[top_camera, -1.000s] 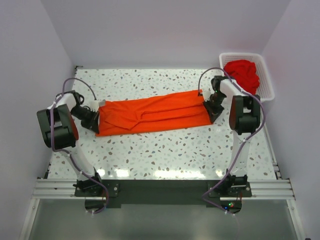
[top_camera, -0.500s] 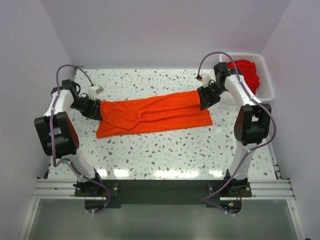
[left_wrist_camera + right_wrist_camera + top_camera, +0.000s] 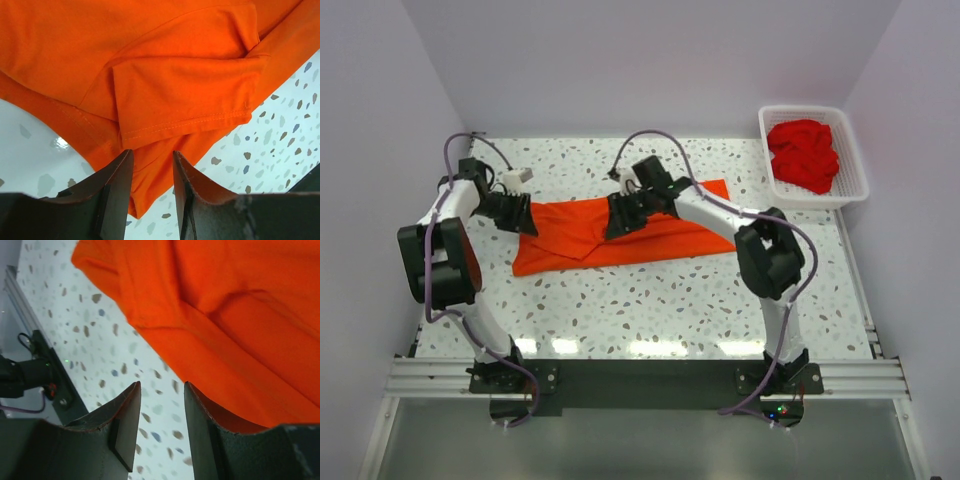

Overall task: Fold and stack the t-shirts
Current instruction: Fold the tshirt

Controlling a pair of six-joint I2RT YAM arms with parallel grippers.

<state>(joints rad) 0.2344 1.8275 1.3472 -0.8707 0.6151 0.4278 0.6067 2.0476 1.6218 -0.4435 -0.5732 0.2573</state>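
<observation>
My left pincer [image 3: 520, 213] sits at the 9 o'clock end of the orange shirt [image 3: 582, 240], jaws narrowly apart, gripping nothing. My right pincer [image 3: 617, 222] is over the shirt's middle, parted too, empty. The shirt lies flat mid table [image 3: 650, 300]. The red shirts [image 3: 803, 155] are heaped in the basket [image 3: 860, 150] at 2 o'clock.

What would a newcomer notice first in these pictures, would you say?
The bright orange-red t-shirt, lying folded lengthwise across the middle of the speckled table, stands out first. The left gripper is at its left end and the right gripper over its middle, both with jaws apart. Deeper red shirts are heaped in the white basket at the far right corner.
</observation>
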